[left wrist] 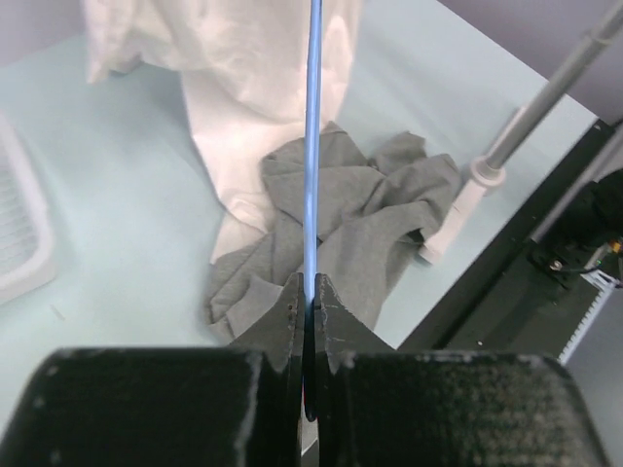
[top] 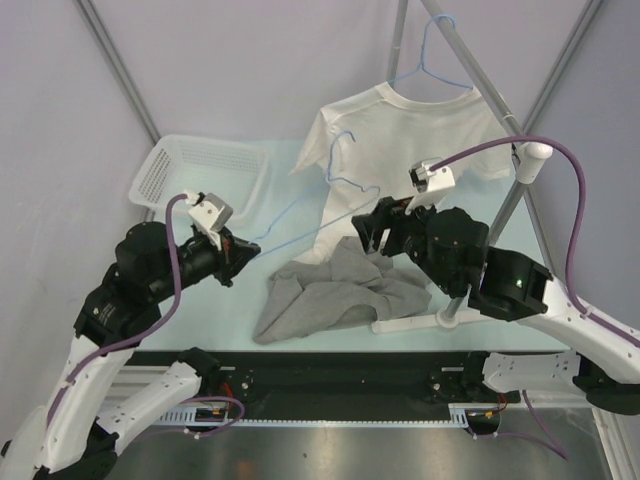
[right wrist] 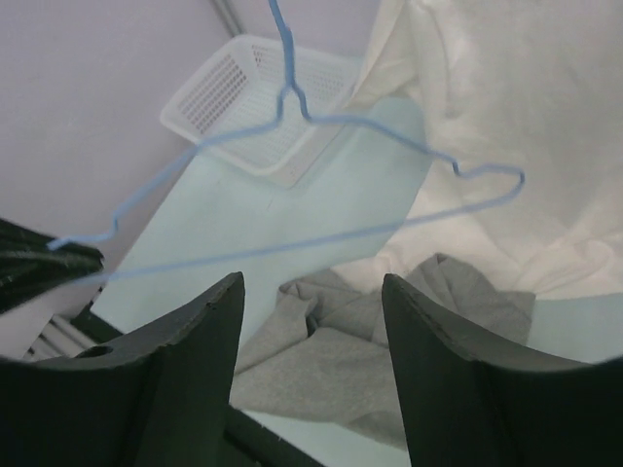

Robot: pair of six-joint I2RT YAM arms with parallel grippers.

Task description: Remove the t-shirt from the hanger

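My left gripper (top: 243, 255) is shut on one end of a bare blue wire hanger (top: 329, 178) and holds it in the air over the table. In the left wrist view the jaws (left wrist: 311, 289) pinch the blue wire (left wrist: 311, 175). The grey t-shirt (top: 335, 290) lies crumpled on the table below the hanger and off it; it also shows in the left wrist view (left wrist: 360, 224) and the right wrist view (right wrist: 331, 360). My right gripper (top: 366, 232) is open and empty, high above the grey t-shirt and beside the hanger's free end.
A white t-shirt (top: 410, 130) hangs on a second blue hanger (top: 430, 60) from the metal rack at the back right. The rack's pole and white base (top: 410, 322) stand next to the grey t-shirt. A white mesh basket (top: 205, 175) sits at the back left.
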